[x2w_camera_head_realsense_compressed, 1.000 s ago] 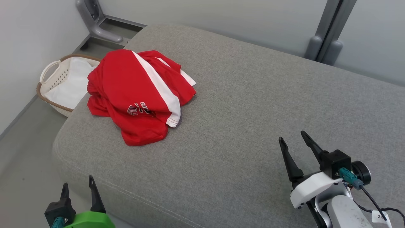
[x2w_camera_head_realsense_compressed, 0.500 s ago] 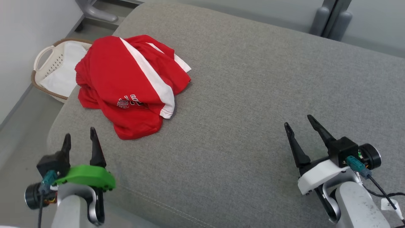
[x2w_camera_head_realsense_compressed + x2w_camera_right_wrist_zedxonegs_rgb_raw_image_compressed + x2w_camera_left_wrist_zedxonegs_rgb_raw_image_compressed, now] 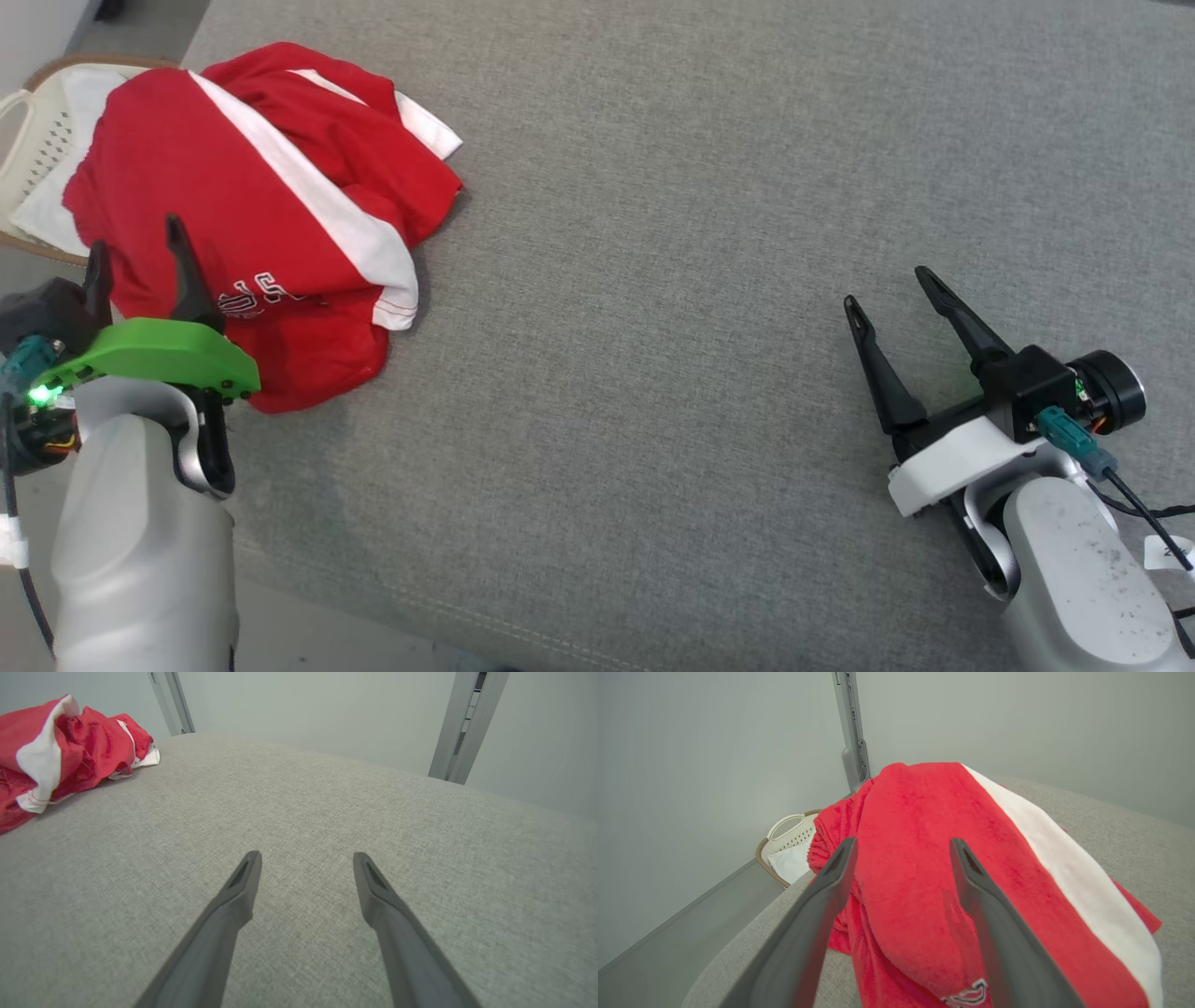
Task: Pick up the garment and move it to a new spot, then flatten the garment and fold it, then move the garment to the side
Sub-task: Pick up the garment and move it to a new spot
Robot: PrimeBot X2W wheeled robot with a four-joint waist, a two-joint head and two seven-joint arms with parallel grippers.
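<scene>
Crumpled red garment (image 3: 280,187) lay on a grey cushion (image 3: 700,187).
Left fingers (image 3: 193,280) stood wide, close to it; right fingers (image 3: 882,373) wide, empty, well apart.

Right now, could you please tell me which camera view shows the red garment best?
The head view: the garment lies crumpled on the grey cushion, nearly whole from above. The left wrist view crops it close; the right wrist view catches one bunched edge at its upper left.
</scene>
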